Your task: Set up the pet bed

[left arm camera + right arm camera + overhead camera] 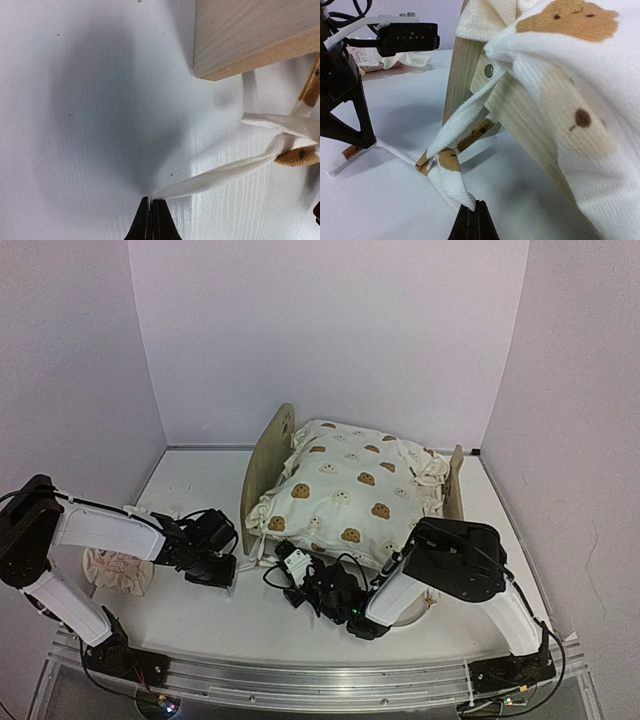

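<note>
Two claws are a little way apart beside the headboard's near corner. The left gripper (pixel 151 220) pinches a thin strap (pixel 225 175), and the right gripper (pixel 476 220) pinches the tie end (pixel 455 187) of the quilt (pixel 350 485). The pet bed (pixel 262 465) stands mid-way across the table (pixel 200 490), between the arms, under the quilt. Caution: both holds are at the fingertips only. Uneven pulling may slip a strand free or drag the light frame sideways.

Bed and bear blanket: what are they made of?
The bed looks like pale, unpainted wood, maybe plywood: you can see grain lines and a metal screw. The bear blanket looks like soft, puffy cloth, perhaps cotton, with a fine ribbed weave and printed brown bears.
</note>
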`<state>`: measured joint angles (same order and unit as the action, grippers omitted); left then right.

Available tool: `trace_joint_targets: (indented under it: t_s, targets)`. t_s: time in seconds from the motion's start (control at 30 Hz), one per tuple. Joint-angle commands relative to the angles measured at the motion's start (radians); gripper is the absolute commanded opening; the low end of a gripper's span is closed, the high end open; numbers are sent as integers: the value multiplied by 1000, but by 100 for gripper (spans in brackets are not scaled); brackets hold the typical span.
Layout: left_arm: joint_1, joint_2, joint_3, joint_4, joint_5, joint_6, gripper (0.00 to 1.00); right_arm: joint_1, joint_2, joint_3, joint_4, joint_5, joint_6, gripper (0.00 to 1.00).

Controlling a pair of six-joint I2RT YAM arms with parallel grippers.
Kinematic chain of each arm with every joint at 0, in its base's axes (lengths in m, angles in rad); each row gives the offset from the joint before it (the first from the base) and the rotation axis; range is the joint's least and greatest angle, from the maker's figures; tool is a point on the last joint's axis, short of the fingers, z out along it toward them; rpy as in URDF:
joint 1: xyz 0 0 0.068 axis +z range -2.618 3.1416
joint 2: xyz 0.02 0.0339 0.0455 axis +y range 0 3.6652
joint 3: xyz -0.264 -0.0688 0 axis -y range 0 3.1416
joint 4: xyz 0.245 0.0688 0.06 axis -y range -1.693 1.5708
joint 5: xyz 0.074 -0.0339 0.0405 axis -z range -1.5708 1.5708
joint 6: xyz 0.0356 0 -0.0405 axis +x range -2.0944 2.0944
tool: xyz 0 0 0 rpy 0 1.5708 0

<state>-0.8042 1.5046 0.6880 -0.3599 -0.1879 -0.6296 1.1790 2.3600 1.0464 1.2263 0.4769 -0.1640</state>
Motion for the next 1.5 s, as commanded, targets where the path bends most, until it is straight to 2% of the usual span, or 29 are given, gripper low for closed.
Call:
trace_joint_targets:
  t_s: [0.0,0.33,0.6,0.77,0.93,1.2,1.33,1.47]
  targets:
    - [24,-34,29,-58,-53,1,0,2,-68,-28,30,57,19,0]
    - [105,-58,112,-88,-64,65,0,7,-192,-156,30,173,18,0]
    - [162,-22,230,-102,-76,87,0,39,-357,-203,29,146,-36,0]
    - [205,25,305,-115,-90,86,0,49,-449,-230,27,241,-58,0]
    - [245,55,302,-76,-58,103,0,49,-501,-286,27,422,-108,0]
    - [291,71,264,-55,-45,96,0,44,-582,-353,29,572,-163,0]
    - [298,60,246,-51,-21,96,0,34,-624,-392,30,588,-154,0]
    - [298,35,218,-45,35,88,0,37,-637,-432,26,496,-93,0]
